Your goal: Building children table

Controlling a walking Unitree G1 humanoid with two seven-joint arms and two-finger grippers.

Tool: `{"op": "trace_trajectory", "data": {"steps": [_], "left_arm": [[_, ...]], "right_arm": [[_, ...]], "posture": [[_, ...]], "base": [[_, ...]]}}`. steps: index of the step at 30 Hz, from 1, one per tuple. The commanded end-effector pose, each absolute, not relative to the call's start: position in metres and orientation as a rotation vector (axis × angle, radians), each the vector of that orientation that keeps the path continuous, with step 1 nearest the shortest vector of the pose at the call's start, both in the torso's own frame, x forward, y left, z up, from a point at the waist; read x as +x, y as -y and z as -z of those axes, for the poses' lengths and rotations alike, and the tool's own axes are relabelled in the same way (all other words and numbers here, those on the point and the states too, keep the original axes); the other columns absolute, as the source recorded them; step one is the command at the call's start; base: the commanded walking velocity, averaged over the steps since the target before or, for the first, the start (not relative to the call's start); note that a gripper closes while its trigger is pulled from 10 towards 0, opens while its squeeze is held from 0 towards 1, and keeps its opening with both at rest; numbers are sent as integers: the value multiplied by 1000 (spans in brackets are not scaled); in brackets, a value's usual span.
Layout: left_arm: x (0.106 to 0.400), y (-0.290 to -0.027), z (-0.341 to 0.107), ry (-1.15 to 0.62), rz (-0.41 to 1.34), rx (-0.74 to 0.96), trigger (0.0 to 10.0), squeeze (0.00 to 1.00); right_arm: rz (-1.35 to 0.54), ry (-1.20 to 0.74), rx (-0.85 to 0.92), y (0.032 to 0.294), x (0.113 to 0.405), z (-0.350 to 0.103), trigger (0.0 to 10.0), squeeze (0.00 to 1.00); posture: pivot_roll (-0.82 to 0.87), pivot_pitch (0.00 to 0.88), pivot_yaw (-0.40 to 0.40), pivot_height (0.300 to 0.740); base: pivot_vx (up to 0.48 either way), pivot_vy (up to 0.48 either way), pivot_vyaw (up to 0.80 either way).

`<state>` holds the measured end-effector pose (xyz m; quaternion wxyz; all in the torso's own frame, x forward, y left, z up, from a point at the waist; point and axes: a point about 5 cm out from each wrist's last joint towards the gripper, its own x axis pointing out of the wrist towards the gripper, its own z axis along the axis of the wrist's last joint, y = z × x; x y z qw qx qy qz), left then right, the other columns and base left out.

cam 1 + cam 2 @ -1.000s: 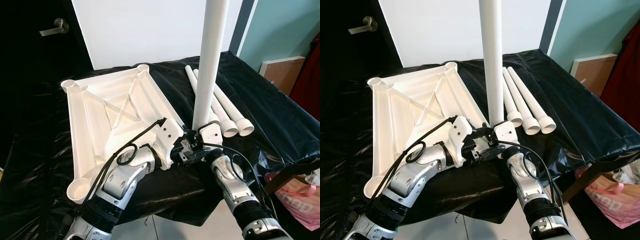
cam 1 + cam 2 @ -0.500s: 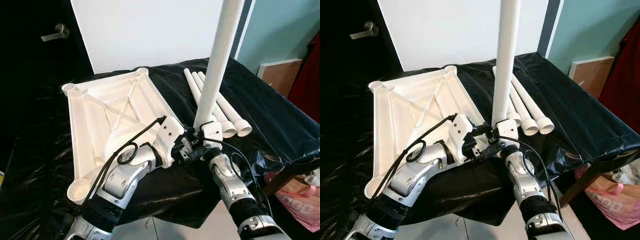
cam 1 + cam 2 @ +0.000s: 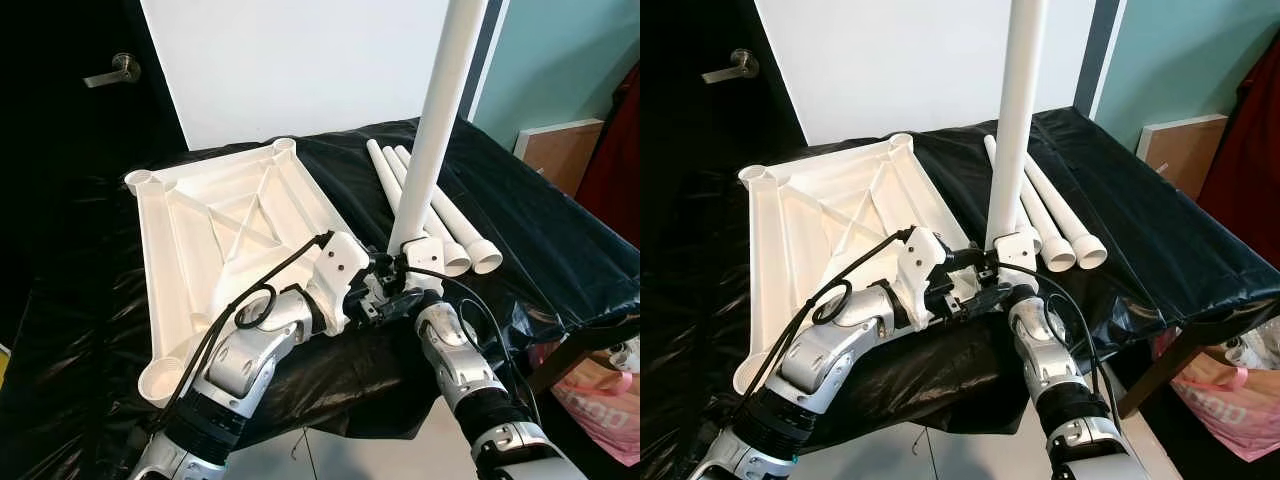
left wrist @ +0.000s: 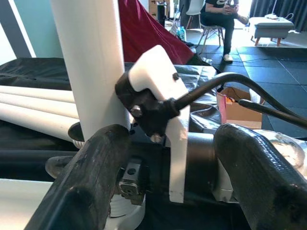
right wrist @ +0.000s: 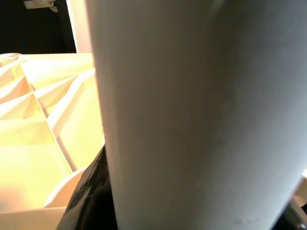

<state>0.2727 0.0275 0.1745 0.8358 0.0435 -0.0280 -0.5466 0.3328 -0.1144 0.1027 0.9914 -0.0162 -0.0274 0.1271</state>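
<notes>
White ribbed plastic tabletop [image 3: 215, 235], upside down, lies on black plastic sheet [image 3: 520, 230] covering the work table. Round corner sockets face up.

White plastic tube leg [image 3: 432, 135] stands near-upright, tilted slightly to robot's right at top. Lower end sits at near-right corner of tabletop.

R gripper [image 3: 398, 268] at base of that leg, fingers clamped on it; R wrist view has the leg's white wall up close, ribbed underside behind.

L gripper [image 3: 368, 292] just beside R wrist, low at same corner. L wrist view: two black fingers [image 4: 86, 191] spread apart, R wrist unit between them, gripping nothing.

Three more white tube legs [image 3: 455, 225] lie side by side on the sheet, to robot's right of tabletop, flared ends toward robot.

Seated person [image 4: 221, 14] far back in L wrist view.
</notes>
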Motion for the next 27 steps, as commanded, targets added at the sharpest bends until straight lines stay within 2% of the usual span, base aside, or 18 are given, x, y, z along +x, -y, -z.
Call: {"op": "trace_trajectory", "data": {"steps": [1, 16, 18, 23, 27], "left_arm": [[272, -29, -177, 64, 1157, 108, 10000, 0], [273, -31, -178, 64, 1150, 111, 10000, 0], [273, -31, -179, 65, 1148, 111, 10000, 0], [274, -31, -179, 66, 1146, 112, 10000, 0], [274, -31, -179, 66, 1144, 111, 10000, 0]], "right_arm": [[-174, -182, 2, 128, 321, -60, 10000, 0], [-77, -264, 87, 133, 325, -57, 10000, 0], [-31, -293, 158, 134, 324, -54, 10000, 0], [-25, -282, 134, 134, 324, -55, 10000, 0], [-55, -247, 44, 132, 323, -58, 10000, 0]], "posture": [[-162, 0, 24, 740], [-161, 0, 23, 740], [-161, 0, 23, 740], [-162, 2, 22, 740], [-165, 6, 21, 740]], "base": [[0, 0, 0], [0, 0, 0], [0, 0, 0], [0, 0, 0], [0, 0, 0]]}}
